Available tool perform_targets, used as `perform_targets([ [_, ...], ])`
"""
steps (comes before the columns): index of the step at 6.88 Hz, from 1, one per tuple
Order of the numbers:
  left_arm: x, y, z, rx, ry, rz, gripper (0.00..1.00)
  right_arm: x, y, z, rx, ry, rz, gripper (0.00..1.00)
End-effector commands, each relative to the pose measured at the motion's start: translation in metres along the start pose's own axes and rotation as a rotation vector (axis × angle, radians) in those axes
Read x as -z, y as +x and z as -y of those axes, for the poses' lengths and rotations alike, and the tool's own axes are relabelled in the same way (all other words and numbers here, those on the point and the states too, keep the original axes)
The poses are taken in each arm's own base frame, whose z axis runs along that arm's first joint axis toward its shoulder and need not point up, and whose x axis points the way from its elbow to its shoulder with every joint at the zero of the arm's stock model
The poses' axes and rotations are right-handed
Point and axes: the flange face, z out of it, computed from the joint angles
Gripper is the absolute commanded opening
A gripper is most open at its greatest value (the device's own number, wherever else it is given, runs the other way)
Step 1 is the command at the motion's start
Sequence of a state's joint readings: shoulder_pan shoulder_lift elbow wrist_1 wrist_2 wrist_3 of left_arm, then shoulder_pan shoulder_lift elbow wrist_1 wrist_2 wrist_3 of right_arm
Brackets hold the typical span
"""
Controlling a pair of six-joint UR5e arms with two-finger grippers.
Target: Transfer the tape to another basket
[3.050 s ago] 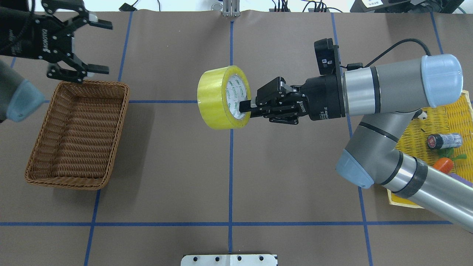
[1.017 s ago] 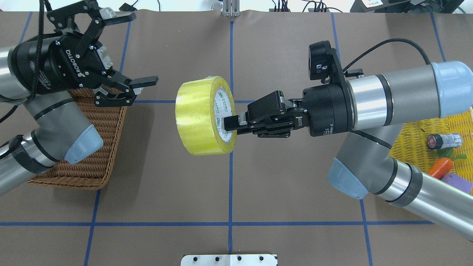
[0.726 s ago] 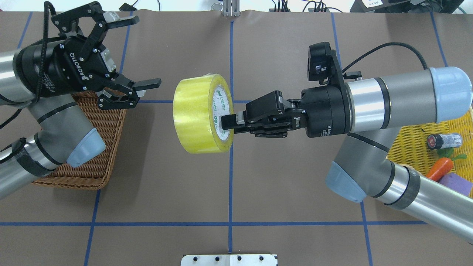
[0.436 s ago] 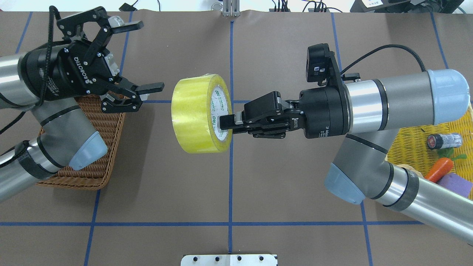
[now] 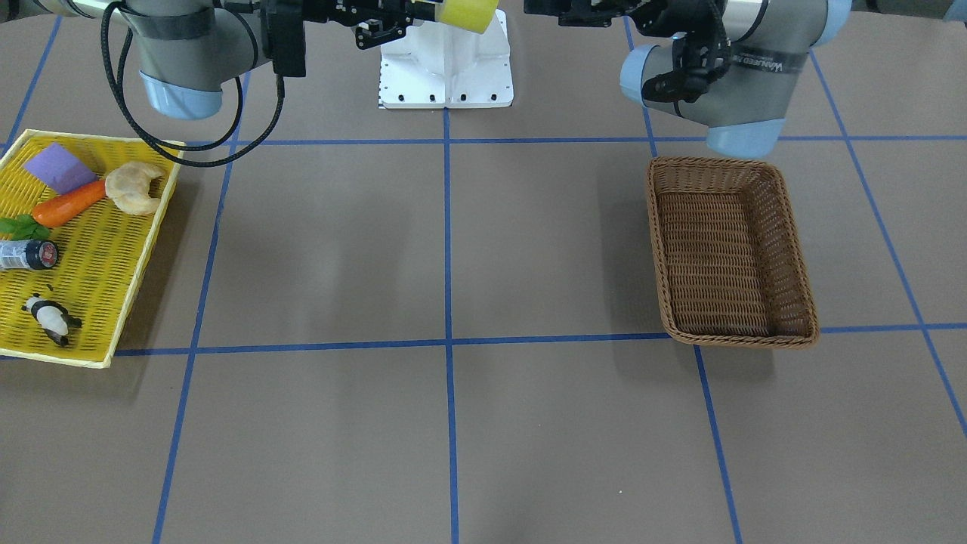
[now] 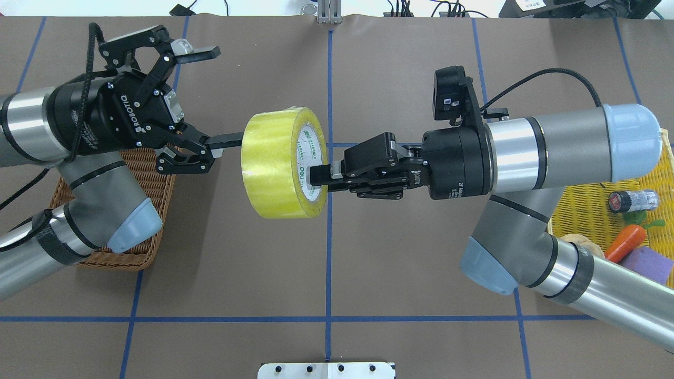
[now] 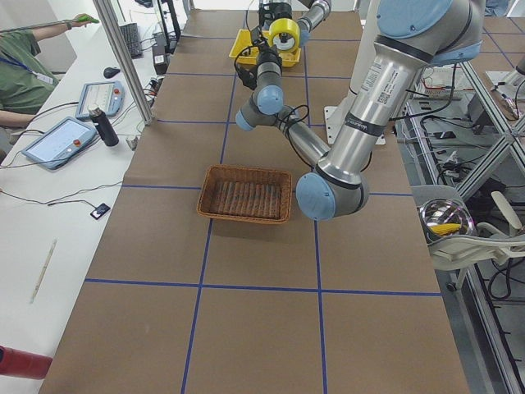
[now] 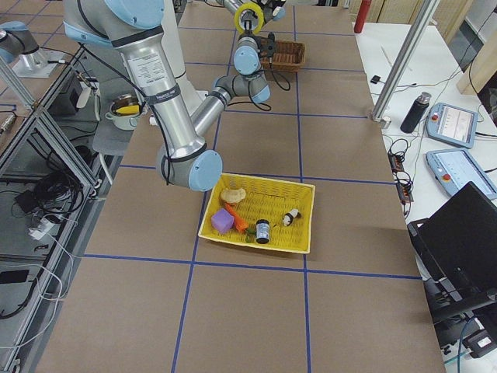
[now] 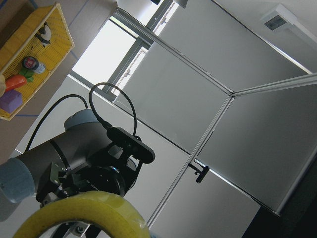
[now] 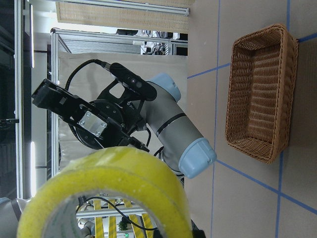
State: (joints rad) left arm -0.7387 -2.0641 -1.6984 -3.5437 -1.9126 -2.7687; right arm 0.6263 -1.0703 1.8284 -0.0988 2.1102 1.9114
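Note:
The yellow tape (image 6: 276,163) hangs in mid-air over the table's middle, its core facing my right gripper (image 6: 316,176). That gripper is shut on the roll's wall, with one finger inside the core. The tape also shows at the top edge of the front view (image 5: 464,13) and in the right wrist view (image 10: 124,183). My left gripper (image 6: 229,96) is open just left of the tape, and its lower fingertip reaches the roll's outer face. The brown wicker basket (image 6: 152,184) lies partly under my left arm and is empty in the front view (image 5: 725,257).
A yellow mesh tray (image 6: 590,210) at the right edge holds a carrot (image 6: 624,243), a purple block (image 6: 653,263), a small bottle (image 6: 632,200) and other items. The robot's white base plate (image 5: 446,68) is at the table's near edge. Blue tape lines cross the brown table.
My left arm has swung right, in over the basket, and its open gripper now reaches the tape. My right gripper has carried the tape further left.

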Motion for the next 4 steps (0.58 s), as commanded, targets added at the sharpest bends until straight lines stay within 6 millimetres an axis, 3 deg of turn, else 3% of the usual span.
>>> perform_targets([
  [1, -0.0081, -0.0115, -0.0034, 0.024, -0.013, -0.002, 0.97, -0.0036, 0.0053, 0.0017, -0.009, 0.011, -0.003, 0.00],
  [4, -0.0149, -0.0150, -0.0115, 0.033, -0.036, -0.008, 0.97, -0.0134, 0.0099, -0.0040, -0.024, 0.028, 0.009, 0.00],
])
